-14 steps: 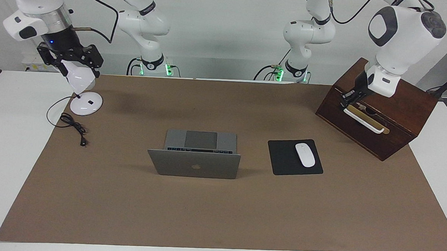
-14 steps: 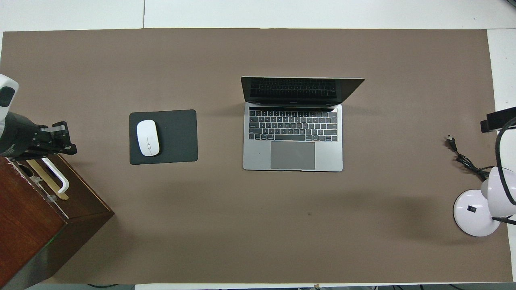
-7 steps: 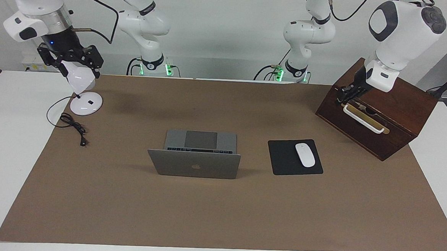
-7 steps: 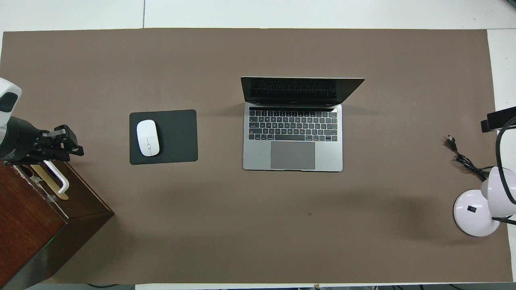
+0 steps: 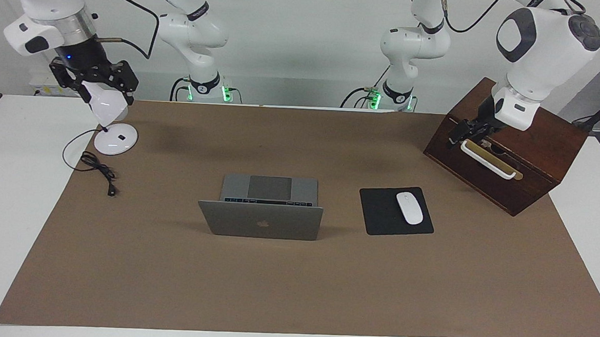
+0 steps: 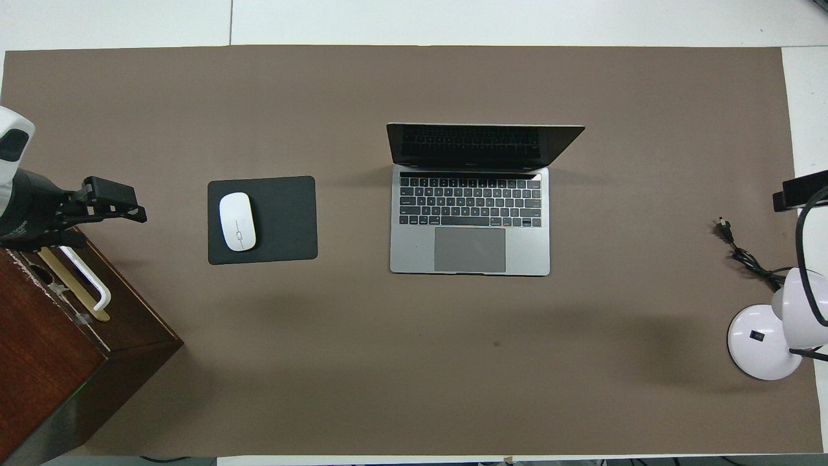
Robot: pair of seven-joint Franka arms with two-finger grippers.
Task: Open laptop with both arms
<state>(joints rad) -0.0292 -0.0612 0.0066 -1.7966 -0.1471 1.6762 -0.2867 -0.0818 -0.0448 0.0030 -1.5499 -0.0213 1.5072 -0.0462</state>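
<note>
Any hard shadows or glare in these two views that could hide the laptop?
Facing view: even light, with only faint soft shadows on the brown mat near the lamp; the laptop lid shows no glare. Overhead view: broad soft shadows lie on the mat nearer to the robots than the laptop; the dark screen mirrors the keyboard, with no bright hotspot.

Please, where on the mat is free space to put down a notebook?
Widest: the mat strip farther from the robots than the laptop and pad. Also free: between laptop and cable, and nearer the robots than the laptop, between lamp and box. Crowded: around box and pad, and by the lamp.
</note>
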